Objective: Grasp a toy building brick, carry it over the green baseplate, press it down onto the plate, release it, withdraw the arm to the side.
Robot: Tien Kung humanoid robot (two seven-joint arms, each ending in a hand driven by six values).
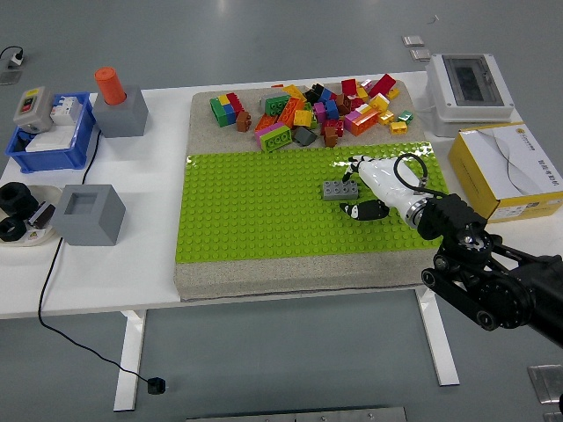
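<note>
Single head view – set high on the robot's side, facing forward and down over the white table (pixel 106 264). Near edge low in frame, grey floor beyond the far edge. Middling distance, probably – most of the tabletop visible, nothing close up.

Bright, even light from overhead fills the scene, leaving only soft, short shadows under the tabletop (pixel 132 264) and its legs. A small patch of glare shines on the green baseplate (pixel 264 211) beside the white hand (pixel 374 180). Focus is sharp throughout, with slight bending at the edges.
</note>
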